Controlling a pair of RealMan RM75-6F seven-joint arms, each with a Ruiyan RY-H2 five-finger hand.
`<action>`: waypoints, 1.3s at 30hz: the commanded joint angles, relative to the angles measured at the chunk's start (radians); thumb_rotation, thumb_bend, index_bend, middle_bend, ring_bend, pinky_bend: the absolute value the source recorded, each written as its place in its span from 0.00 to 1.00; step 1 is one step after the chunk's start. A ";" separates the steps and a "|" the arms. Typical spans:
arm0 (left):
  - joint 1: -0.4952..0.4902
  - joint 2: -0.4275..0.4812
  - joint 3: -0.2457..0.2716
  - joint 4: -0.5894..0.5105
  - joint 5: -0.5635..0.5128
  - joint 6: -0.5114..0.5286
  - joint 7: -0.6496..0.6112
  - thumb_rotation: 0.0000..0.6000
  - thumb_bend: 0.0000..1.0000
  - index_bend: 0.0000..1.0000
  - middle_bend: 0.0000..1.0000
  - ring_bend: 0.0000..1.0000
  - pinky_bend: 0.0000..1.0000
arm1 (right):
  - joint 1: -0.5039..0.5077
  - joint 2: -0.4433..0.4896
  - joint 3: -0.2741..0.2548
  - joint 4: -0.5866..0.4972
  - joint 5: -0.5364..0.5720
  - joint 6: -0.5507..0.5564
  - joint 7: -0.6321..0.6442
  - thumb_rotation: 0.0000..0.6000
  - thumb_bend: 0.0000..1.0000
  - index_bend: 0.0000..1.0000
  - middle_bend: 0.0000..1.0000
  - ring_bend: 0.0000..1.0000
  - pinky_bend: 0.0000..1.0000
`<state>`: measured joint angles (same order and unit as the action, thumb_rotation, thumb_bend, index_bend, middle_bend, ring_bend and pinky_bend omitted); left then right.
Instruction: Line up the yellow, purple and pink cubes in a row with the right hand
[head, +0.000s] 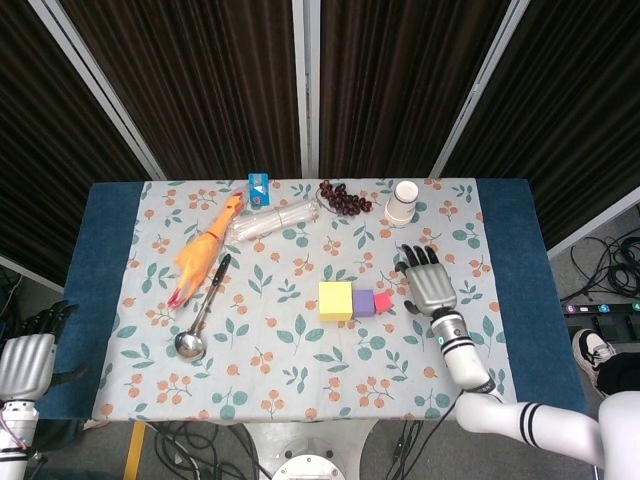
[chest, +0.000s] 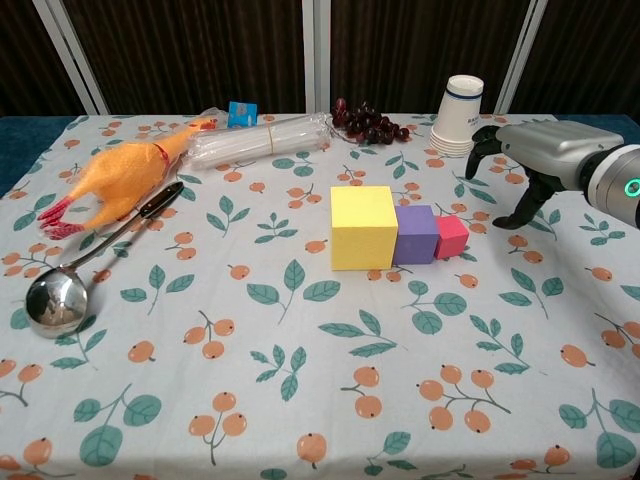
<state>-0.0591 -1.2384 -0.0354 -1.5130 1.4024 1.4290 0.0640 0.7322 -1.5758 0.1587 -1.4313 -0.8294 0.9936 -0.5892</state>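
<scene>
**Clerk:** Right of the row, item one: right hand (chest: 545, 160), palm down above the cloth, fingers spread and lightly curled, holding nothing. It hangs clear of the cubes, near the paper cups (chest: 461, 117).

**Checker:** And the other hand?

**Clerk:** Left hand (head: 25, 362), off the table's near-left corner, fingers apart, nothing in it.

**Checker:** Task items, outward from the right hand.

**Clerk:** Pink cube (chest: 452, 237), smallest, nearest that hand. Purple cube (chest: 415, 234), middling, touching the pink one. Yellow cube (chest: 362, 227), largest, touching the purple. All three sit mid-table on the floral tablecloth (chest: 300, 400), side by side in one row; the task looks about finished.

**Checker:** Handling notes?

**Clerk:** Judged, not tested: matte faces, crisp edges, likely foam or similar, so light, not fragile, with a fair grip surface. Being light, they would skate on the cloth under a sideways nudge. If any needs straightening, take it by two opposite side faces, thumb against fingers, or press on a free outer face. The pink cube offers little room, and its left face is blocked by the purple.

**Checker:** Sundries?

**Clerk:** Rubber chicken (chest: 115, 177), ladle (chest: 90, 268), bundle of clear straws (chest: 255, 140), small blue box (chest: 241, 113), grapes (chest: 368, 124), all at the far or left side, well apart from the row.
</scene>
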 joint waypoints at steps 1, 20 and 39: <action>0.002 0.001 0.001 -0.004 -0.001 0.002 0.004 1.00 0.09 0.22 0.23 0.18 0.21 | 0.017 -0.034 0.008 0.058 0.010 -0.037 0.020 1.00 0.10 0.28 0.02 0.00 0.00; -0.001 0.004 0.000 -0.009 -0.009 -0.007 0.011 1.00 0.09 0.22 0.23 0.18 0.21 | 0.049 -0.113 0.021 0.138 -0.023 -0.071 0.057 1.00 0.04 0.28 0.01 0.00 0.00; -0.005 0.003 -0.008 -0.007 -0.008 -0.003 0.008 1.00 0.09 0.22 0.23 0.18 0.21 | -0.021 -0.006 0.001 0.013 -0.081 0.021 0.092 1.00 0.09 0.28 0.02 0.00 0.00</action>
<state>-0.0634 -1.2356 -0.0428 -1.5200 1.3945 1.4255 0.0720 0.7399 -1.6235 0.1657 -1.3748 -0.8826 0.9822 -0.5222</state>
